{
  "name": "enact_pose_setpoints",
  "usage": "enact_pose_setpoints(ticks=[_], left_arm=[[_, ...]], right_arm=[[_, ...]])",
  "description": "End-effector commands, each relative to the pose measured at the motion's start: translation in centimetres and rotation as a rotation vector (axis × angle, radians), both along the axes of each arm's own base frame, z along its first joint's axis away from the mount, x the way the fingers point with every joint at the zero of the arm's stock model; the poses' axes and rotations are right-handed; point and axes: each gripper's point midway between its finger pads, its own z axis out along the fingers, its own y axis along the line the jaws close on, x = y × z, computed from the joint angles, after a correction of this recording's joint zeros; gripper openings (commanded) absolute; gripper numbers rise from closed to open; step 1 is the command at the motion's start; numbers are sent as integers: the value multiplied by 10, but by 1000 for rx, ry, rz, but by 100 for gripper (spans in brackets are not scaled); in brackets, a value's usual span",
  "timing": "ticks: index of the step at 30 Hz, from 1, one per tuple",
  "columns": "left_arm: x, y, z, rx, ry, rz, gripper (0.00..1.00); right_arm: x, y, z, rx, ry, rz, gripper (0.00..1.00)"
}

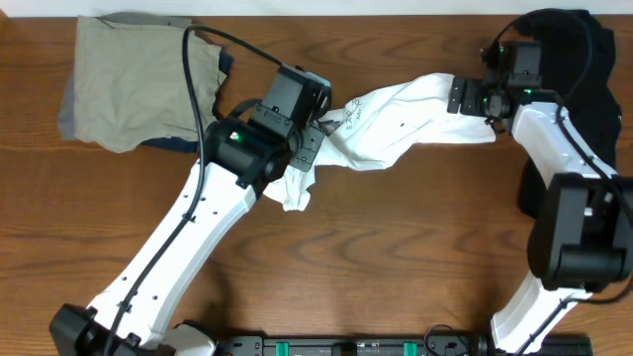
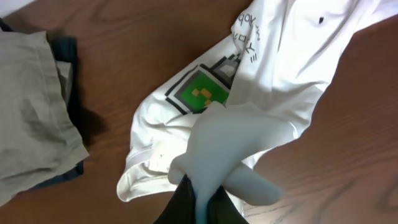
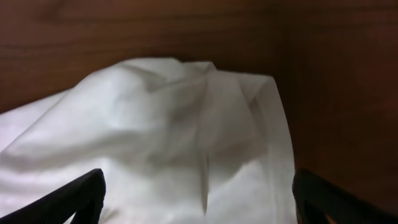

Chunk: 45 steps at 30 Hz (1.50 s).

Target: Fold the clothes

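Observation:
The white T-shirt [image 1: 396, 124] lies bunched and stretched across the upper middle of the table. Its green-and-white square graphic [image 2: 202, 93] and black lettering show in the left wrist view. My left gripper [image 1: 312, 148] is shut on a pinched fold of the shirt [image 2: 205, 199] at its left end. My right gripper [image 1: 473, 99] is at the shirt's right end with its fingers wide apart, and the white cloth [image 3: 186, 137] lies between and beneath them.
A khaki-tan folded garment [image 1: 138, 79] lies on dark blue cloth at the back left, also in the left wrist view [image 2: 31, 118]. A black cloth [image 1: 584, 69] is heaped at the back right behind the right arm.

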Motion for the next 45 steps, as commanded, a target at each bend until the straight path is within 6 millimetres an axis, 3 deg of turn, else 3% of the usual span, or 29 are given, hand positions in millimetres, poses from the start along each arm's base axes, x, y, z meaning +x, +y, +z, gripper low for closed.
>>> enact_pose_setpoints(ticks=[1, 7, 11, 18, 23, 25, 27, 28, 34, 38, 45], left_arm=[[1, 7, 1, 5, -1, 22, 6], [4, 16, 0, 8, 6, 46, 6], [4, 16, 0, 8, 6, 48, 6], [4, 17, 0, 3, 8, 57, 6], [4, 17, 0, 3, 7, 57, 6], [4, 17, 0, 3, 7, 57, 6], [4, 17, 0, 3, 7, 57, 6], [4, 17, 0, 3, 7, 57, 6], [5, 22, 3, 4, -3, 71, 6], [8, 36, 11, -8, -23, 108, 6], [7, 73, 38, -38, -85, 200, 6]], right_arm=[[3, -13, -19, -21, 19, -15, 92], [10, -17, -61, -15, 47, -21, 89], [16, -15, -79, -2, 42, -20, 84], [32, -8, -67, 33, -41, 5, 67], [34, -4, -52, 60, -67, 11, 47], [35, -5, -42, 59, -80, 9, 33], [33, -9, -28, 56, -94, 2, 3], [32, -12, -17, 56, -103, -4, 1], [5, -27, 48, 57, -117, -51, 1], [-29, -38, 94, 37, -112, -89, 1], [-98, -47, 148, 26, -67, -157, 1]])
